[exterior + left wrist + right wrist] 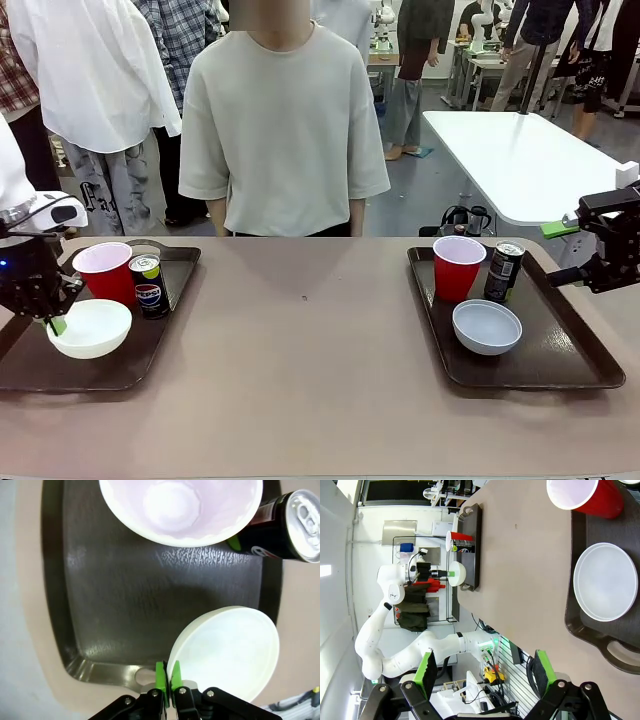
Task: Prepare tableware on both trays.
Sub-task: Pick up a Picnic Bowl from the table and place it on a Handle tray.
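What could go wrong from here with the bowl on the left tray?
The left gripper is shut on just the thin rim of the white bowl, so the bowl could slip or tip when moved or let go. The bowl sits near the handle end of the left tray; released there, it might catch on the raised edge. The red cup and the can stand close behind, so a swing that way could knock them over.

The left end effector points down with fingers pinched together, while the right end effector hangs level, fingers spread wide.
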`<state>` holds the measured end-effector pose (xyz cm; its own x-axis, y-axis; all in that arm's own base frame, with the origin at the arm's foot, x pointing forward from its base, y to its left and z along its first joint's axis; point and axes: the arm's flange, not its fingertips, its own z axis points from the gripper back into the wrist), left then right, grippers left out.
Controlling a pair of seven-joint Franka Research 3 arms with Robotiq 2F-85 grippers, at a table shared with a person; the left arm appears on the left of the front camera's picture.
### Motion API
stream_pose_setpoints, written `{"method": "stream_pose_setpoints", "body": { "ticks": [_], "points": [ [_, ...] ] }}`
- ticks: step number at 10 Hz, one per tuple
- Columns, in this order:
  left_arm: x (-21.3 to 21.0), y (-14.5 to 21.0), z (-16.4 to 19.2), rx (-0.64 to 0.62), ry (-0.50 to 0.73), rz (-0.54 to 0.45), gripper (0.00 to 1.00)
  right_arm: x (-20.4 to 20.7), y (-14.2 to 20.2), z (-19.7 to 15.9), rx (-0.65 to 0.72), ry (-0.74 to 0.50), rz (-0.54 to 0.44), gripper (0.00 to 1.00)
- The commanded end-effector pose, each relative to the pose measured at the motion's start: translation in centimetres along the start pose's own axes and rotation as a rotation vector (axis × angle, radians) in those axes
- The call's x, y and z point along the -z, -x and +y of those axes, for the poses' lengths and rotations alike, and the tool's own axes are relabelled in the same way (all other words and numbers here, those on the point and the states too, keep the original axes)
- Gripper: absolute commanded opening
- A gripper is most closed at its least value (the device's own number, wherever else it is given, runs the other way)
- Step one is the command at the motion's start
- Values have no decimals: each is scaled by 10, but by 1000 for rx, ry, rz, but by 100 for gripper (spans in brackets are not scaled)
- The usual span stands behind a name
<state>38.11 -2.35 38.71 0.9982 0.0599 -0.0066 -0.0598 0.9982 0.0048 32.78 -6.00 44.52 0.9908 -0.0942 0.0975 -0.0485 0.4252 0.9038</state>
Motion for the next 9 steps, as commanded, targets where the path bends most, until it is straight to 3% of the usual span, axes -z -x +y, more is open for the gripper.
{"method": "stream_pose_setpoints", "body": {
  "ticks": [1, 5, 6, 7, 8, 9],
  "points": [
    [32, 27, 0, 0, -47, -12, 4, -2, 2, -2, -25, 2, 10, 100],
    [50, 25, -7, 15, -57, 14, 4, -2, 2, -2, -25, 2, 10, 100],
    [44, 26, -7, 19, -55, 11, 24, -2, 2, -2, -25, 2, 10, 100],
    [36, 28, -6, 22, -57, -2, 64, -2, 2, -2, -25, 2, 10, 100],
    [27, 30, -7, 20, -62, -19, 44, -2, 2, -2, -25, 2, 10, 100],
    [17, 33, -8, 23, -66, -33, 83, -2, 2, -2, -25, 2, 10, 100]
  ]
}}
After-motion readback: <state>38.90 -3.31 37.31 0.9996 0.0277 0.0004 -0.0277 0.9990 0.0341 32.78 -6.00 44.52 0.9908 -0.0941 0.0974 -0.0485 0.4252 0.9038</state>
